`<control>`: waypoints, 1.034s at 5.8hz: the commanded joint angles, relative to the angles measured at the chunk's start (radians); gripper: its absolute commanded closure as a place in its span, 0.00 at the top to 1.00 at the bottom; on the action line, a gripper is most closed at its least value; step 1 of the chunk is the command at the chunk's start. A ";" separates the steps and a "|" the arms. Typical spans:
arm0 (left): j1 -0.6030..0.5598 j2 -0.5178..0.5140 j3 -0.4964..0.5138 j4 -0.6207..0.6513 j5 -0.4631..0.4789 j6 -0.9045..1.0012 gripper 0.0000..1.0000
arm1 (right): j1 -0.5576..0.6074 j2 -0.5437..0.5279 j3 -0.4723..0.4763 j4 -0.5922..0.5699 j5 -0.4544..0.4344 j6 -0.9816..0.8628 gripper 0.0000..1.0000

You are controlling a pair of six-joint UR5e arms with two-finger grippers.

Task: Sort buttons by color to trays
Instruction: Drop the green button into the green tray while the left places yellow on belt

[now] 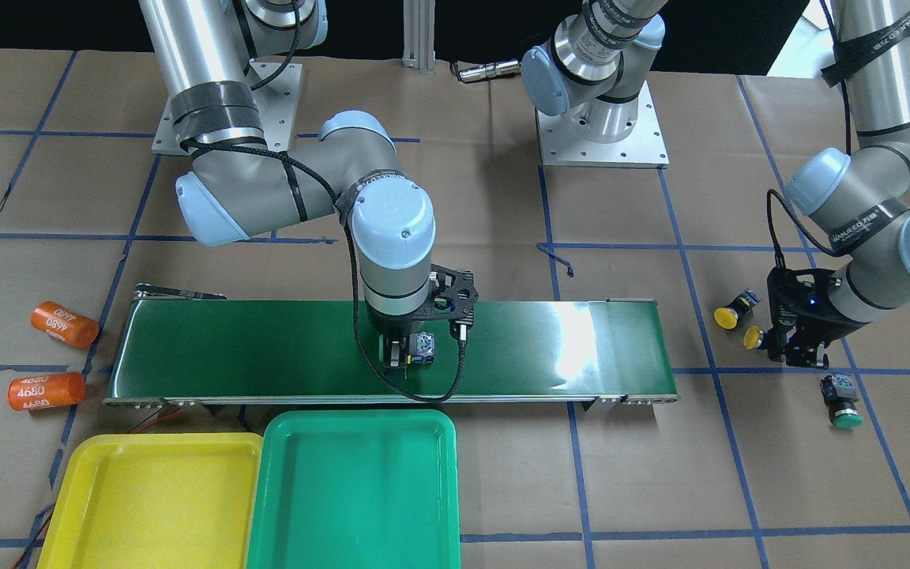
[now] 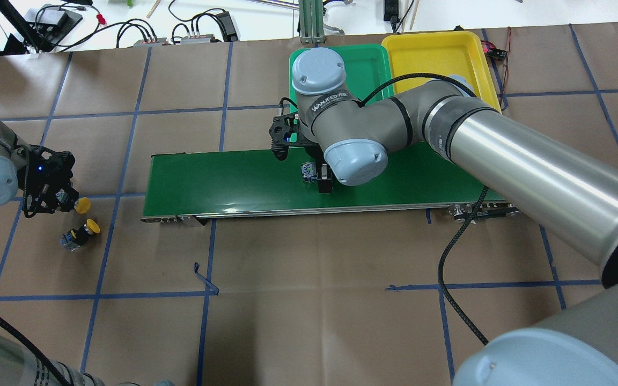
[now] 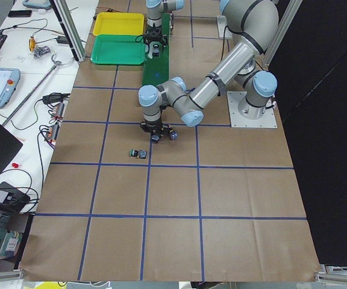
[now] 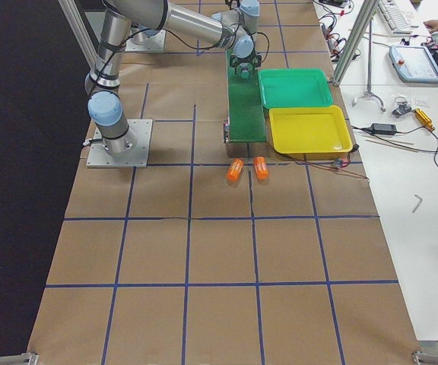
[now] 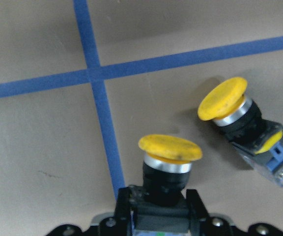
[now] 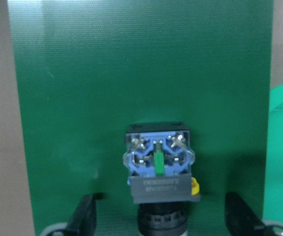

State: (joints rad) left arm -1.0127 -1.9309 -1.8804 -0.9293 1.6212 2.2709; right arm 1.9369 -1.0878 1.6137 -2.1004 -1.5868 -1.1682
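right gripper [image 6: 162, 216]: down low over the conveyor belt [image 1: 265, 348], jaws spread wide, gripping nothing.
belt button [image 6: 157, 162]: on the belt, right between those spread fingers with a gap on either side. Its blue terminal block faces the wrist camera and shows a green strip; the cap is out of sight.
left gripper [image 5: 157, 204]: low at the robot's left end of the table, well apart from the belt, and clenched on the black body of the held yellow button [image 5: 170, 149].
held yellow button: the cap sticks out past the fingertips, just beside a blue tape line. Can't tell whether it touches the paper.
loose yellow button [image 5: 244, 128]: lying on its side on the brown paper, just beside the held one and not touching it.
green button [image 1: 842, 399]: on its side on the table near the left gripper, on the side away from the robot, with no finger on it.
green tray [image 1: 352, 506]: flat on the table on the far side of the belt from the robot, near the belt's edge.
yellow tray [image 1: 155, 506]: right up against the green tray, toward the robot's right.
orange cylinders [image 1: 65, 324]: two of them marked 4680, lying on the paper off the belt's end on the robot's right.
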 commanded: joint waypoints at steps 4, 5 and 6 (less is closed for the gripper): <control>-0.350 0.089 0.086 -0.210 -0.012 -0.590 0.05 | -0.058 -0.008 -0.114 -0.024 -0.070 -0.161 0.09; -0.425 0.075 0.072 -0.204 -0.009 -0.726 0.05 | -0.108 0.094 -0.218 -0.053 -0.065 -0.172 0.10; -0.444 0.058 0.067 -0.200 -0.010 -0.755 0.06 | -0.127 0.202 -0.320 -0.081 -0.067 -0.173 0.10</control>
State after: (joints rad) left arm -1.4249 -1.8585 -1.8075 -1.1327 1.6113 1.5699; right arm 1.8349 -0.9820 1.3879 -2.1557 -1.6530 -1.3334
